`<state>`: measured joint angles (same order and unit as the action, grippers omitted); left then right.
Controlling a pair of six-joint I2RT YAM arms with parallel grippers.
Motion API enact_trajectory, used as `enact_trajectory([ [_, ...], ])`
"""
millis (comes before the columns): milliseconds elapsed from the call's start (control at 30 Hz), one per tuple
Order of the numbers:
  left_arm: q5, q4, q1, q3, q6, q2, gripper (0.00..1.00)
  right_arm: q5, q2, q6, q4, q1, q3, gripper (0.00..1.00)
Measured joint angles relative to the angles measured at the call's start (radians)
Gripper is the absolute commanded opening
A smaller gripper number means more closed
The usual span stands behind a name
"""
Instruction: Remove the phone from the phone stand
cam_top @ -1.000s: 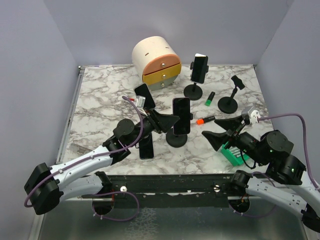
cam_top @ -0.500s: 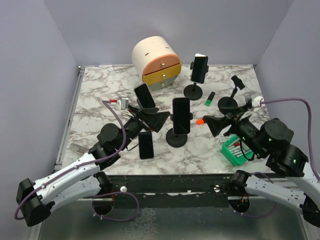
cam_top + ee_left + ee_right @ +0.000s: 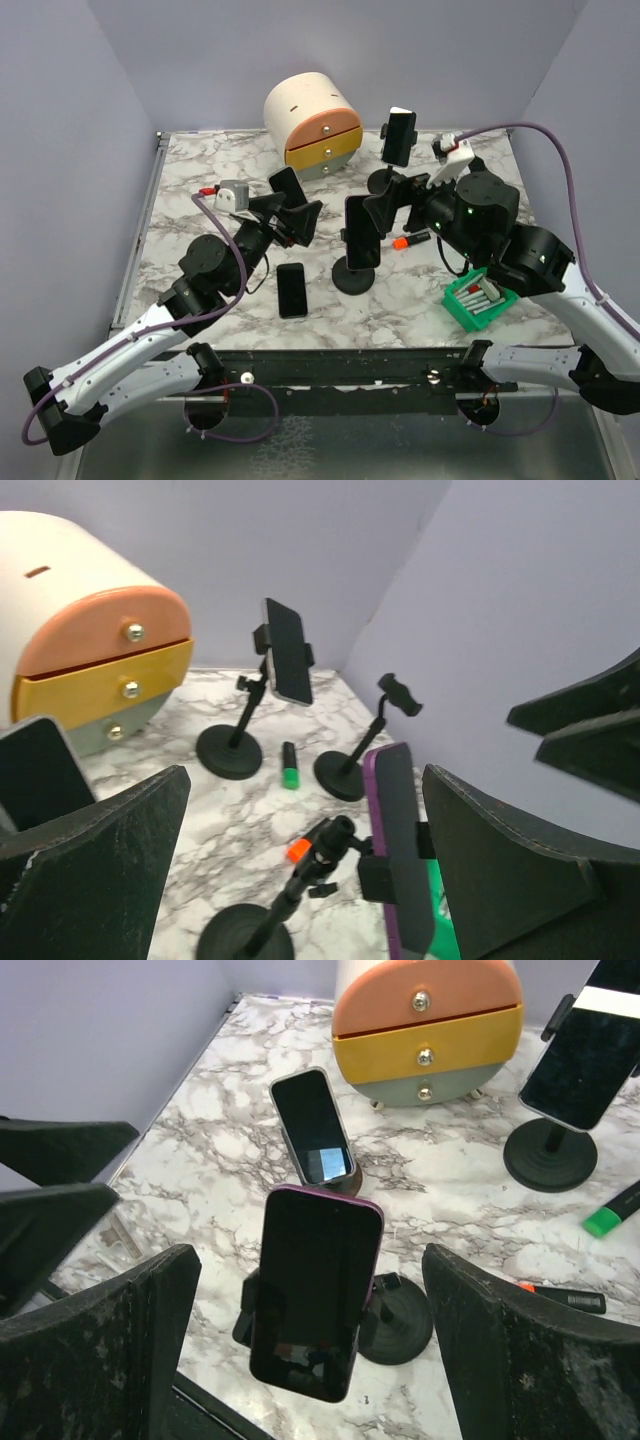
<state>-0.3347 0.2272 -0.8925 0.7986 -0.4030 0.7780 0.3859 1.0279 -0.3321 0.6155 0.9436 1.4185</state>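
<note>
The phone [image 3: 362, 230], dark with a purple edge, stands upright, clamped in the phone stand [image 3: 352, 278] at mid table. My left gripper [image 3: 305, 218] hangs open just left of it. My right gripper [image 3: 378, 212] is open, close behind and to the phone's right. In the left wrist view the phone [image 3: 400, 850] shows edge-on near the right finger, on its stand [image 3: 290, 890], beyond the left gripper [image 3: 305, 775]. The right wrist view looks at the phone's screen [image 3: 315, 1290], which sits beyond the wide-apart fingers of the right gripper [image 3: 310, 1250]. Neither gripper touches it.
A second phone on a stand [image 3: 399, 136] and a drawer unit [image 3: 312, 120] stand at the back. One phone [image 3: 286, 190] leans behind the left gripper; another [image 3: 291, 290] lies flat. An orange-tipped marker [image 3: 410, 241] and a green tray [image 3: 480, 302] are on the right.
The right arm swung from just right of the phone up, back and slightly left. The left gripper drew back left from the phone. Both sets of jaws opened wider.
</note>
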Motion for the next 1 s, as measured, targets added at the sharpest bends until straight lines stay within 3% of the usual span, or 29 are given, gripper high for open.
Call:
enact_trajectory([
  [167, -0.053, -0.02, 0.0, -0.028, 0.069, 0.002, 0.99, 0.019, 0.092, -0.029, 0.055, 0.0, 0.116, 1.0],
  [433, -0.108, -0.035, 0.0, -0.119, 0.118, -0.022, 0.99, 0.034, -0.009, -0.025, -0.011, 0.0, -0.05, 1.0],
  [700, -0.138, -0.063, 0.0, -0.088, 0.163, -0.043, 0.99, 0.002, 0.164, -0.035, 0.066, -0.014, 0.158, 1.0],
  [767, -0.138, -0.069, 0.0, -0.075, 0.172, -0.045, 0.99, -0.063, 0.19, -0.042, 0.095, -0.061, 0.179, 1.0],
  [900, -0.146, -0.086, 0.0, -0.069, 0.192, -0.06, 0.99, -0.235, 0.216, -0.077, 0.137, -0.297, 0.2, 1.0],
  [1000, -0.152, -0.097, 0.0, -0.069, 0.211, -0.074, 0.99, -0.305, 0.222, -0.104, 0.149, -0.343, 0.2, 1.0],
])
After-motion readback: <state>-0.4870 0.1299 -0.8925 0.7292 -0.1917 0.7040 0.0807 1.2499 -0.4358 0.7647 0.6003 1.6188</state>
